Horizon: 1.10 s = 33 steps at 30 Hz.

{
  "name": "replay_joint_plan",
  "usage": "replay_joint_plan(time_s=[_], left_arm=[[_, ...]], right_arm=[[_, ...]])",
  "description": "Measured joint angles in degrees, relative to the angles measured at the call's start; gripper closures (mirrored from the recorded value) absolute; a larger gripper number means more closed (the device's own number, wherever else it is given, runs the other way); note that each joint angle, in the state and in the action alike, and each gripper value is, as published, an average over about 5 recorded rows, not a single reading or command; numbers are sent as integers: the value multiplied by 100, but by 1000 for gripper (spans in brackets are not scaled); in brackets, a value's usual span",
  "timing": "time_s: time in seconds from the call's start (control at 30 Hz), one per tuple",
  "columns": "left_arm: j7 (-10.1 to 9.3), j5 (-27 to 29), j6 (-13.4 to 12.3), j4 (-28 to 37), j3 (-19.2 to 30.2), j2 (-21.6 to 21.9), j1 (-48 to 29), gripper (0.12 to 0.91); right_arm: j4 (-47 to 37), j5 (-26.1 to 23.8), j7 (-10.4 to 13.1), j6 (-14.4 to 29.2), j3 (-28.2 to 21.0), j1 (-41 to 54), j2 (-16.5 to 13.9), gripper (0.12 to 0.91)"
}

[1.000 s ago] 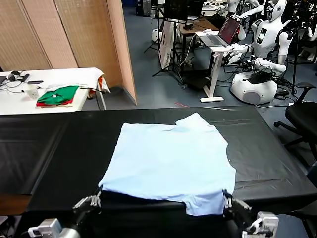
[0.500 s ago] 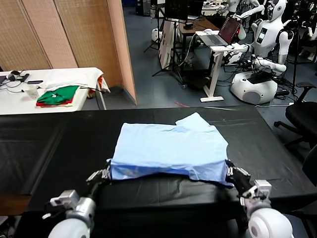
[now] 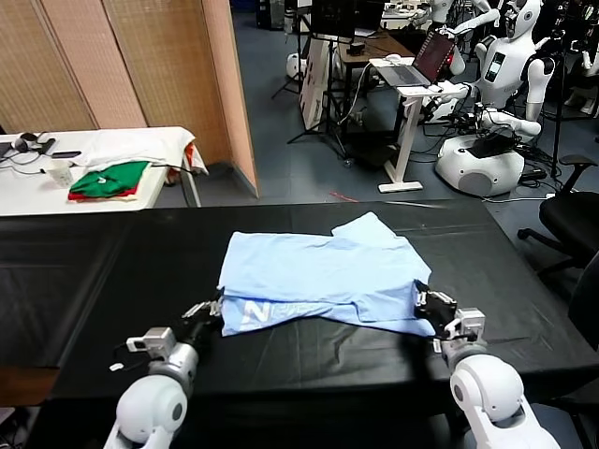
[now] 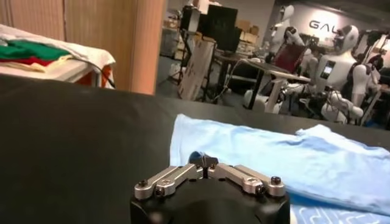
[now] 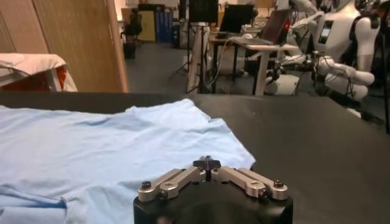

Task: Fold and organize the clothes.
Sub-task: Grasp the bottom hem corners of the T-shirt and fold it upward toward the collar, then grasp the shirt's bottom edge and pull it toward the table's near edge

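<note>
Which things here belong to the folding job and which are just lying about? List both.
Job:
- pale blue T-shirt, near edge folded over, white lettering showing
- left gripper and right gripper, shut at its near corners

Lying about:
- green-and-red folded garments
- white cloth
- laptop

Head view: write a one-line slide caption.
Both shut grippers, left and right, pinch the pale sky-blue T-shirt's near edge, folded over on the black table.

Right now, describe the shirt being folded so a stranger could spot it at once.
On the long black table in the foreground lies a pale sky-blue T-shirt, partly folded over itself. Unlike the green-and-red folded garments on the white table behind, it shows white lettering on its near turned-up edge.
</note>
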Motion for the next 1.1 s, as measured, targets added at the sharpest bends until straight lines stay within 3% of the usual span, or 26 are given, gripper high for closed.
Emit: replay_joint_plan(time_s=[0.13, 0.2, 0.3, 0.4, 0.47, 0.6, 0.87, 0.97, 1.1], left_arm=[[10, 141, -26, 114, -43, 128, -112, 875], [12, 181, -13, 169, -66, 192, -151, 819], [27, 216, 65, 209, -94, 264, -161, 649], [95, 311, 228, -177, -244, 288, 562, 460], [126, 362, 301, -427, -338, 287, 1039, 329], [130, 362, 295, -404, -344, 289, 1062, 154], [150, 219, 383, -386, -330, 289, 1041, 134], [172, 152, 421, -423, -319, 294, 1049, 197], [229, 135, 430, -452, -298, 302, 1068, 380]], right_arm=[[-76, 18, -12, -18, -85, 36, 8, 701], [479, 1, -125, -216, 265, -668, 8, 570], [1302, -70, -297, -488, 790, -1732, 12, 381], [1261, -114, -310, -487, 735, -1724, 27, 212], [1238, -140, -317, -486, 696, -1714, 43, 147], [1195, -182, -323, -479, 632, -1701, 75, 120], [1158, -192, -331, -472, 598, -1684, 75, 159], [1146, -192, -332, -472, 592, -1681, 73, 191], [1143, -192, -332, -473, 580, -1687, 68, 237]])
